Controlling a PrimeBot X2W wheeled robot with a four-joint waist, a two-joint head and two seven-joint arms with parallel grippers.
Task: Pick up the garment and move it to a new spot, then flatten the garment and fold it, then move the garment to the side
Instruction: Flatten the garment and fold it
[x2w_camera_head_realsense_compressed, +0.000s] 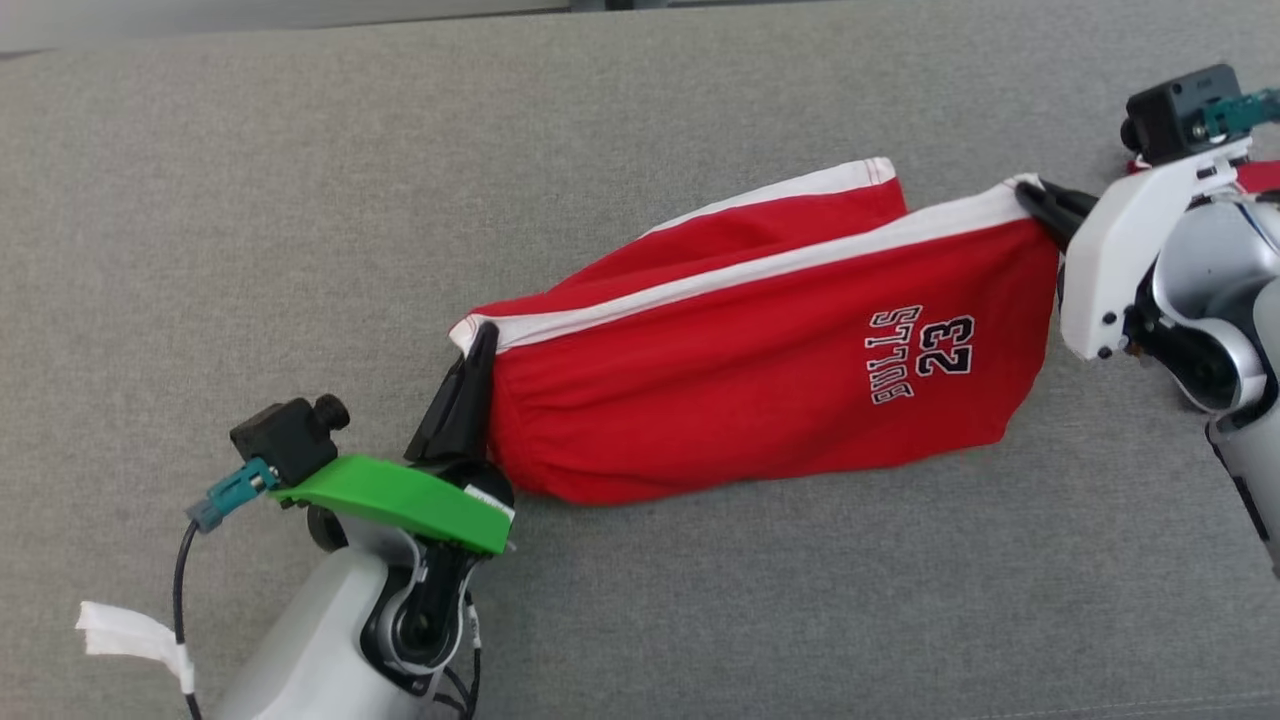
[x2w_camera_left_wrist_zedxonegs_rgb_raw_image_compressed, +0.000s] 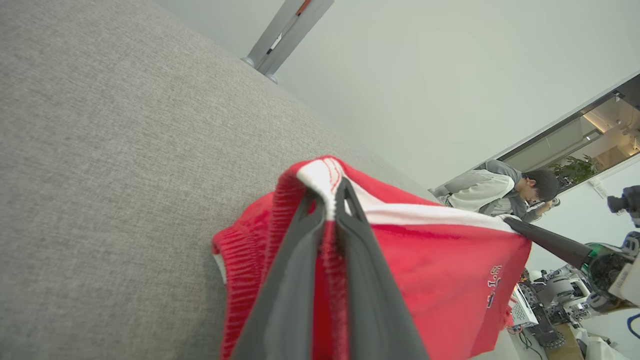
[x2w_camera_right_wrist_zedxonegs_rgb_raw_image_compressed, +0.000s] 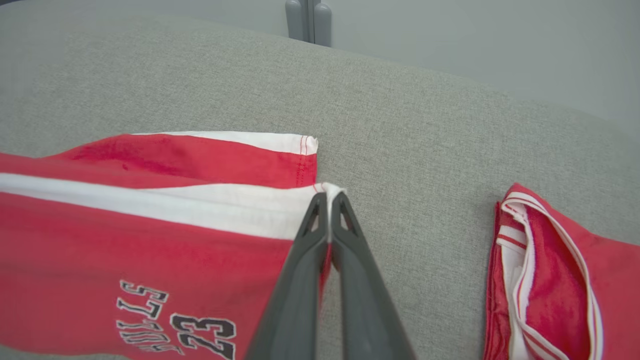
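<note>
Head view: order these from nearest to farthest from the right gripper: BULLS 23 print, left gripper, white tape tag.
1. BULLS 23 print, on the shorts just beside the right gripper.
2. Left gripper, gripping the shorts' opposite end.
3. White tape tag, far lower left.

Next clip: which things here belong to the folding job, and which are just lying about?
In the job: red shorts, pinched at one end by the left gripper and at the other by the right gripper; grey surface beneath.
Lying about: second red garment off to the side; person in the background.
</note>
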